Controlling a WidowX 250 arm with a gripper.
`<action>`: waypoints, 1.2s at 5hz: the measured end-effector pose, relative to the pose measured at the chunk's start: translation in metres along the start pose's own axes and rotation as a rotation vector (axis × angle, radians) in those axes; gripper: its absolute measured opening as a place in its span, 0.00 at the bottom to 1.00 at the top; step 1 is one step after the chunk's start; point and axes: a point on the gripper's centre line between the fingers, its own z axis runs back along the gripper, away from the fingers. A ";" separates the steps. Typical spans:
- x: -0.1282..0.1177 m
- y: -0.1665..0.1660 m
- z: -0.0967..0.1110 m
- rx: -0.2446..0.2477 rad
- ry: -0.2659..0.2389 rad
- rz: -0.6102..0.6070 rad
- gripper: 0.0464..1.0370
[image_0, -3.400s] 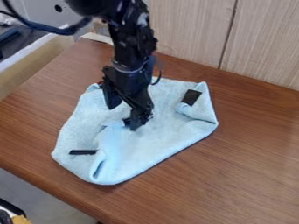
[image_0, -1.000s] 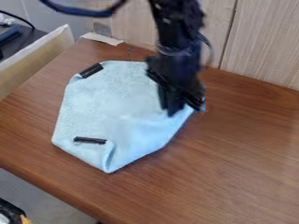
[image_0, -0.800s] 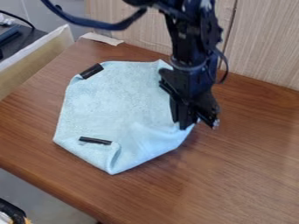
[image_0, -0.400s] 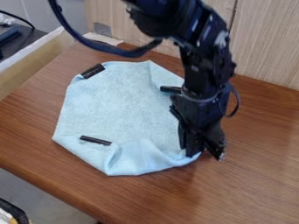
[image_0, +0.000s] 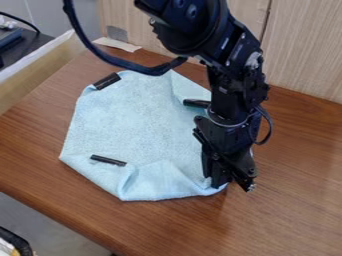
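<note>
A black robot arm (image_0: 230, 55) comes in from the far edge, its black two-finger gripper (image_0: 230, 184) hanging over the near right corner of a light blue, soft-looking fabric cloth (image_0: 137, 122). The gripper meets the cloth at that corner, but I cannot tell whether it is clenched on the fabric or released. The cloth lies spread on a brown wood-grain table (image_0: 300, 185), left of the gripper, with its outline uneven and several edges turned in. Its near edge bunches into raised folds that run toward the gripper, and a flap is turned over along the far right side. Three dark strips show on it: a short black strip (image_0: 107, 81) at the far left corner, a narrow black strip (image_0: 108, 160) near the near left edge, and a black bar-like strip (image_0: 196, 103) on the far right, close beside the arm. A dark blue cable (image_0: 123, 64) loops from the arm above the cloth's far side. A thin off-white strip (image_0: 117, 44) lies at the table's far left corner, before pale wood-grain panels (image_0: 300, 50).
</note>
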 end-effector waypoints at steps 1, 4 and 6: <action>-0.002 0.006 0.000 0.013 0.008 0.028 0.48; -0.004 0.012 0.043 0.065 -0.052 0.038 0.97; -0.014 0.025 0.068 0.021 -0.101 0.110 0.96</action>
